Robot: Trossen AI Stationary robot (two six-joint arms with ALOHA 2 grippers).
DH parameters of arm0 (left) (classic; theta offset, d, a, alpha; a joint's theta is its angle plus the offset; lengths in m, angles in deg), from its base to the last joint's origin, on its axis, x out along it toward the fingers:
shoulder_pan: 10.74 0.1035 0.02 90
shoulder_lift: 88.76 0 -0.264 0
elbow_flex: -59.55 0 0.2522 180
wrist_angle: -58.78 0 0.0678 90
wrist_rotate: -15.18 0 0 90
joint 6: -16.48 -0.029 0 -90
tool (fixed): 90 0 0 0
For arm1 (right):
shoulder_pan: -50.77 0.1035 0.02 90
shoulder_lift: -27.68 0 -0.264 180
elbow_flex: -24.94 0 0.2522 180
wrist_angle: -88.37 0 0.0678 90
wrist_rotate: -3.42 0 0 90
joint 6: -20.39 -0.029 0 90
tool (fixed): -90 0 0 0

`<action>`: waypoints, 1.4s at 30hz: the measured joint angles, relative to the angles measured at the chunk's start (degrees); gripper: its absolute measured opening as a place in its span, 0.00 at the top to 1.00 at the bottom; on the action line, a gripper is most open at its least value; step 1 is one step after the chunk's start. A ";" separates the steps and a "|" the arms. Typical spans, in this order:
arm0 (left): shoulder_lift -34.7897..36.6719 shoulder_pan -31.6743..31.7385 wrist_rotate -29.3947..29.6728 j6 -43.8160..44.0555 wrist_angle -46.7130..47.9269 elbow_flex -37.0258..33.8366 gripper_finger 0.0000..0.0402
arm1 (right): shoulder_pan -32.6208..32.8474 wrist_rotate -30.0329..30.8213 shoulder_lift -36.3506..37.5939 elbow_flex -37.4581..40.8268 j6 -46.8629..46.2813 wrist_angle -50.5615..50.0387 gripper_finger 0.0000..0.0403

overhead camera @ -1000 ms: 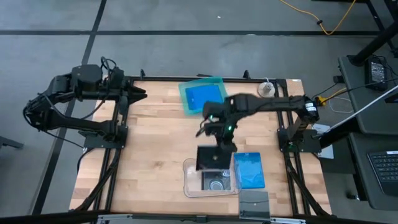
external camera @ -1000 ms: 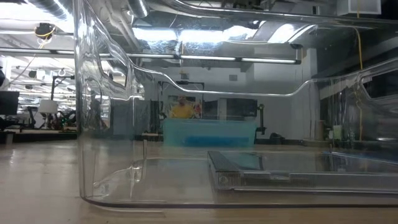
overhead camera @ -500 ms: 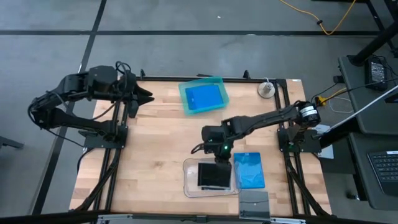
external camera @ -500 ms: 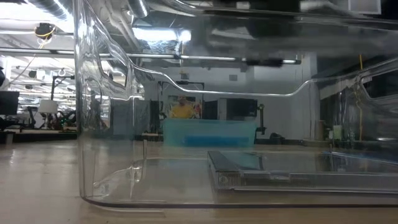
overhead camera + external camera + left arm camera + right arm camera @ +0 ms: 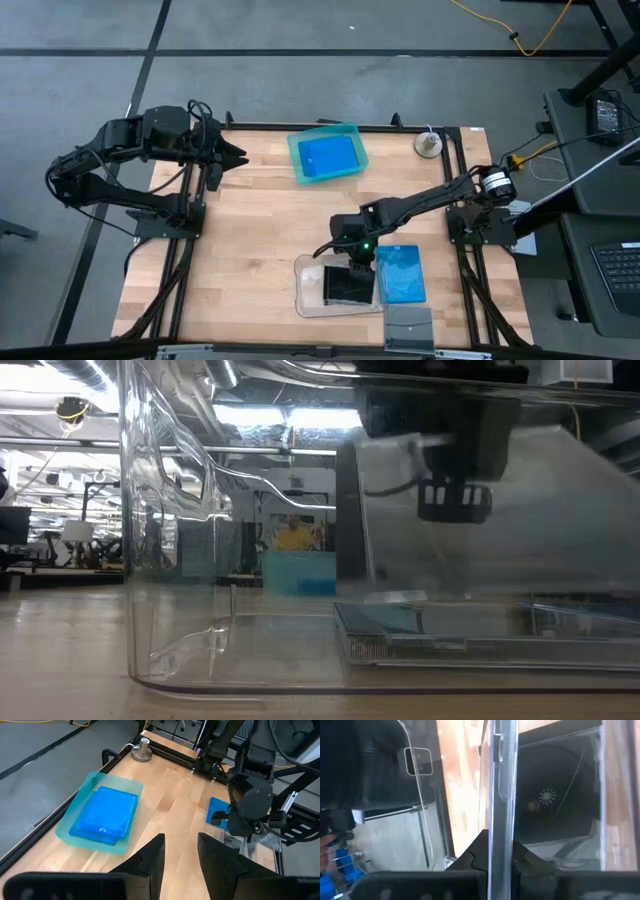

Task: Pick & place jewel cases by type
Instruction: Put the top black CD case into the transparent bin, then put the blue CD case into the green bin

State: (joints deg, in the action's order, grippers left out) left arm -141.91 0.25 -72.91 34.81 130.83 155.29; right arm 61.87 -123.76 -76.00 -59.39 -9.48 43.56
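I note the right gripper (image 5: 350, 272) has descended into the clear tray (image 5: 303, 297), jaws still pinching a grey jewel case (image 5: 498, 795) on edge; release is due next.

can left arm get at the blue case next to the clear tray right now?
Probably not. The blue jewel case lies beside the clear tray at the table's near right, and the right claw, shut on a dark jewel case, sits right beside it. The left claw waits open at the far left edge.
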 joint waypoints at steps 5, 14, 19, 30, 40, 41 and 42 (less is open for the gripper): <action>0.00 0.00 0.00 -0.01 -0.03 0.00 0.73 | 0.00 1.58 0.00 -0.06 0.18 0.88 0.88; 0.00 0.00 0.07 -0.04 -0.10 0.00 0.73 | 0.65 0.70 0.00 -0.08 0.09 1.15 0.70; 0.00 0.00 0.09 -0.53 -0.12 0.00 0.73 | 0.66 2.88 0.00 -3.53 0.50 -5.19 0.69; 0.00 0.00 0.08 -1.61 -0.12 0.00 0.73 | 0.66 36.89 0.08 -25.80 6.55 -39.86 0.69; 0.02 0.00 0.04 -4.04 0.19 -2.95 0.73 | 4.69 48.61 6.27 -14.26 -3.59 -45.06 0.69; 0.06 0.00 0.04 -3.84 0.05 -3.74 0.73 | 5.30 48.41 7.92 -10.85 -5.19 -44.22 0.69; 0.05 0.00 0.04 -3.37 -0.03 -4.60 0.73 | 5.83 47.77 9.68 -7.30 -6.67 -42.77 0.69</action>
State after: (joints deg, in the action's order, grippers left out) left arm -141.86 0.25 -72.87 31.44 130.81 150.69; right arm 67.70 -75.99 -66.32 -66.69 -16.15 0.79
